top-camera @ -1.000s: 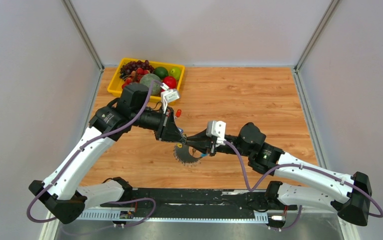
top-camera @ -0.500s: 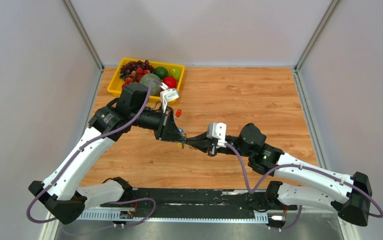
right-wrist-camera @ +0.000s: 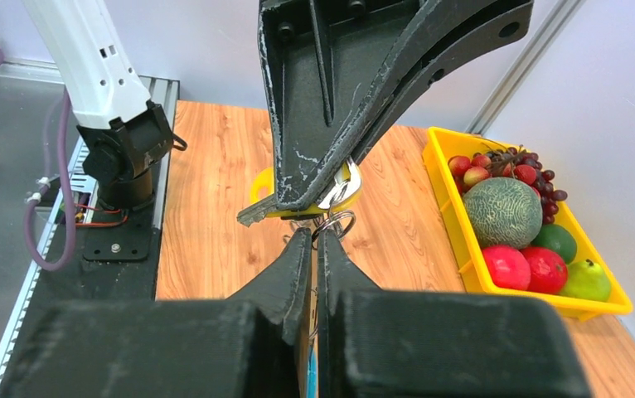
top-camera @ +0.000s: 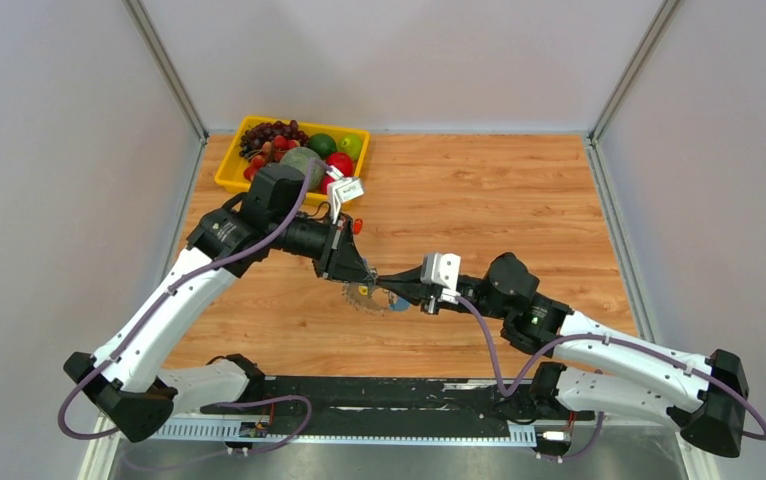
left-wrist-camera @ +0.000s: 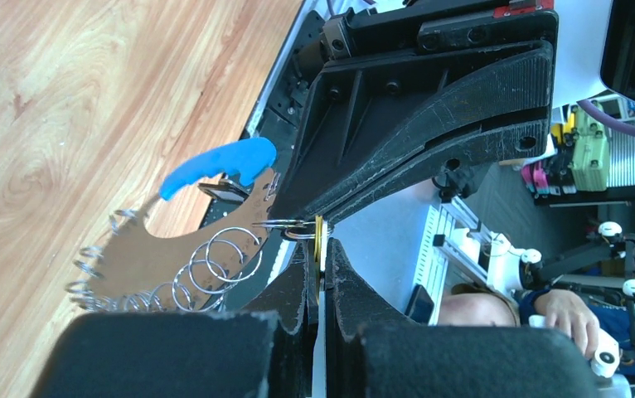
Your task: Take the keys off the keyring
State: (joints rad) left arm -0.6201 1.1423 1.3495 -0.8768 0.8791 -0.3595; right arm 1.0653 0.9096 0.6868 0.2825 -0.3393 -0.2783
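The keyring (top-camera: 365, 297) hangs between my two grippers above the middle of the table. In the left wrist view it is a brown crescent plate (left-wrist-camera: 161, 253) with a blue grip (left-wrist-camera: 215, 164) and several small split rings (left-wrist-camera: 215, 261) along its edge. My left gripper (left-wrist-camera: 321, 249) is shut on a yellow-headed key (right-wrist-camera: 298, 199), whose grey blade sticks out to the left. My right gripper (right-wrist-camera: 314, 236) is shut on the keyring's plate, tip to tip with the left gripper (top-camera: 364, 275). The split rings show only as grey spikes in the top view.
A yellow tray (top-camera: 227, 172) of fruit stands at the table's back left; it also shows in the right wrist view (right-wrist-camera: 455, 215). A small red item (top-camera: 357, 226) lies beside the left wrist. The black base rail (top-camera: 399, 392) runs along the near edge.
A second ago the keyring hung as a broad disc under the tips of both grippers. Both grippers have shifted slightly right and nearer, and the ring now shows smaller between their tips.
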